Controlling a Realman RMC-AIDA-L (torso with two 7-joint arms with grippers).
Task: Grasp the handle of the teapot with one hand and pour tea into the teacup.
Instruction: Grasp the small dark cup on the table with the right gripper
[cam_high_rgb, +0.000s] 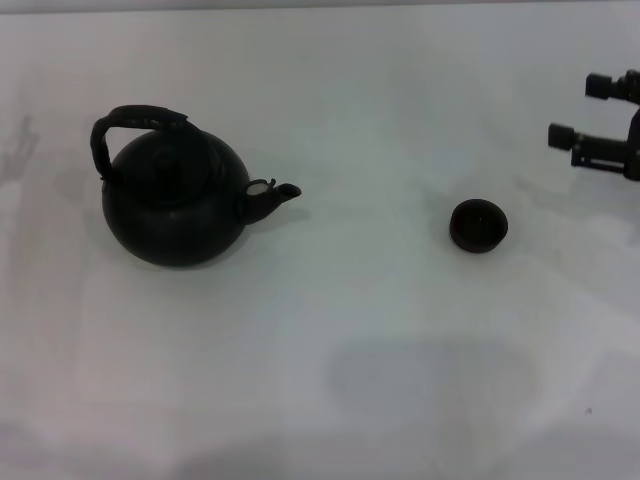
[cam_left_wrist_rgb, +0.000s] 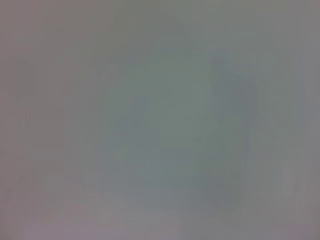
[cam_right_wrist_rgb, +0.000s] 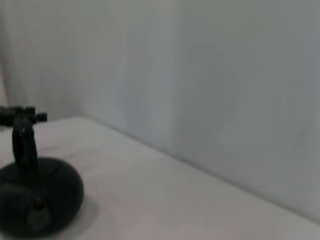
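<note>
Nothing of the job is done yet, as far as I can see: the teapot (cam_high_rgb: 175, 205) sits untouched on the white table (cam_high_rgb: 330, 340), over on the robot's left, its arched handle (cam_high_rgb: 130, 125) free and its stubby spout (cam_high_rgb: 268, 198) aimed toward the teacup (cam_high_rgb: 478, 225), which stands well apart on the right half. The whole sequence is left, I'd judge: reach, take the handle, lift, carry across, tip. The right gripper (cam_high_rgb: 585, 115) hangs at the far right edge, beyond and to the right of the cup, its two dark fingers spread with a clear gap and nothing between them. It is near the cup but a long way from the handle. The left arm is out of the head camera's sight; its wrist camera shows only blank surface.
</note>
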